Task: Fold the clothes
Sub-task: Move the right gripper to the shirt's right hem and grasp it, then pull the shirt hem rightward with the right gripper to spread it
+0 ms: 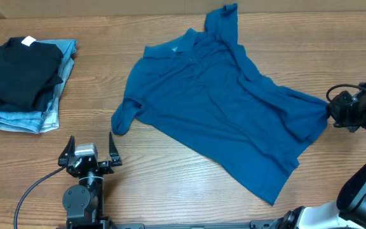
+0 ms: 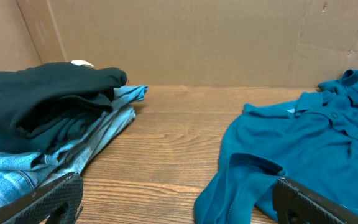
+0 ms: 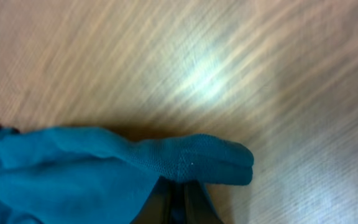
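On the wooden table [image 1: 170,181] the soft teal-blue collared shirt [image 1: 234,108] lies spread, unfolded. The right gripper [image 1: 330,109] pinches its edge; the left gripper [image 1: 91,142] stands wide apart, empty. No fold is made yet.

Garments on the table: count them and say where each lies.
3. The teal shirt spreads across the middle, one edge pinched in the right gripper. The black folded garment sits on the folded jeans at the left. More may hide in that stack.
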### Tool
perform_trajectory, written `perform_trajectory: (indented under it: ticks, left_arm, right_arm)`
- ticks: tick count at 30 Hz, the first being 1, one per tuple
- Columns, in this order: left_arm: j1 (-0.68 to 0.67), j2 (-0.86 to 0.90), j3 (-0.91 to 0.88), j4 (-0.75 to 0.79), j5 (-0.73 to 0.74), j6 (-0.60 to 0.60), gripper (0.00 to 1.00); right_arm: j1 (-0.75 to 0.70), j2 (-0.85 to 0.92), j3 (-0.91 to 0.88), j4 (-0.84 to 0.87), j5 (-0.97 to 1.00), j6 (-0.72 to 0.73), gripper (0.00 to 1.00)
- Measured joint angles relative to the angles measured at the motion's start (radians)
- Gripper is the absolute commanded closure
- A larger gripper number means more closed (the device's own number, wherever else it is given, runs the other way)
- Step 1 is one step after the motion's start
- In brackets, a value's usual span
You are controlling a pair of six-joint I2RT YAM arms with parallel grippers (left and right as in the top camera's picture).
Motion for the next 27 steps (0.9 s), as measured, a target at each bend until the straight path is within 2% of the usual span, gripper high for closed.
perform_trajectory:
  ticks: [3,7,16,27]
  left_arm:
    - [0.000,0.000,0.000,0.000,0.000,0.000,0.00]
    - [0.000,0.000,0.000,0.000,0.000,0.000,0.00]
    - [0.000,0.000,0.000,0.000,0.000,0.000,0.00]
    - [0.000,0.000,0.000,0.000,0.000,0.000,0.00]
  right_arm:
    - [0.000,0.000,0.000,0.069,0.008,-0.005,0.96]
    - [0.000,0.018,0.038,0.071,0.038,-0.008,0.96]
    - [0.000,0.223,0.346,0.013,0.095,-0.012,0.96]
    - [0.000,0.470,0.441,0.244,0.206,-0.084,0.96]
